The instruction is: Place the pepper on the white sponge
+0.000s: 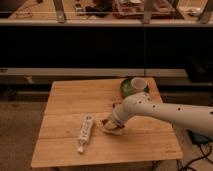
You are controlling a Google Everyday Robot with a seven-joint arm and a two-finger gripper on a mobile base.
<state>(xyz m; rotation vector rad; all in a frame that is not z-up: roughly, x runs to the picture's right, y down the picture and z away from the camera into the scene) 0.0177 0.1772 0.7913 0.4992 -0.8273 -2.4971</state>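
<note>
Wooden table (60,107) is standing on brownish floor (20,131), w/ dark wall (75,47) & pale ledge (75,72) running behind. Dim warm light is falling across rm. Gripper (113,126) is hanging low over table's middle.

Counter (65,100): rectangular, pale wooden planks, centre of frame. Items carried:
- One long white object (85,131), lying flat at lower left of centre, angled toward the near edge.
- One green plate (125,88), upper right at the far edge, with a white cup (139,84) overlapping it.
- One white sponge (115,131), just right of the long object and apart from it.

Tool (112,124): low over the sponge, centre frame.
</note>
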